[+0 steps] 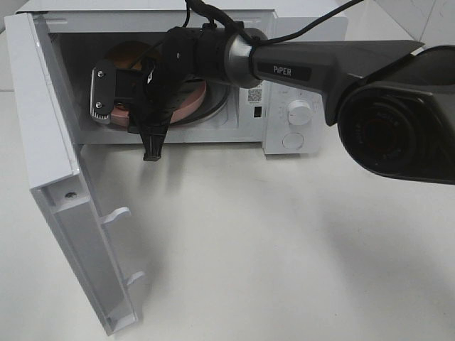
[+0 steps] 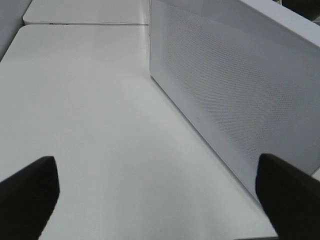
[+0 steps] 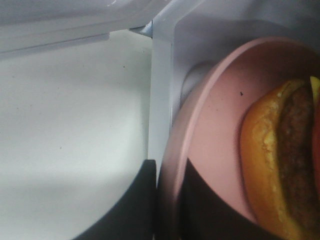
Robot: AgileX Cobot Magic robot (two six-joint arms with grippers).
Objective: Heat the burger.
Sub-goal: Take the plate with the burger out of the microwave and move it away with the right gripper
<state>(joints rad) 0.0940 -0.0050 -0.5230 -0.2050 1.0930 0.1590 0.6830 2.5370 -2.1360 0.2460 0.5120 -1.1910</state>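
The burger [image 1: 129, 51] [image 3: 280, 165], with an orange-brown bun, lies on a pink plate [image 1: 190, 104] [image 3: 215, 125] inside the open white microwave [image 1: 298, 42]. My right gripper [image 1: 106, 106] [image 3: 167, 205] reaches into the oven's mouth. In the right wrist view its dark fingers [image 3: 135, 205] sit one on each side of the plate's rim, shut on it. In the exterior high view the arm hides most of the burger and plate. My left gripper [image 2: 160, 200] hangs open over bare table with nothing between its fingertips.
The microwave door [image 1: 57, 177] is swung wide open toward the front left. Its white perforated panel [image 2: 240, 90] stands close beside my left gripper. The dials [image 1: 300, 112] are on the oven's right. White table [image 1: 284, 249] spreads in front.
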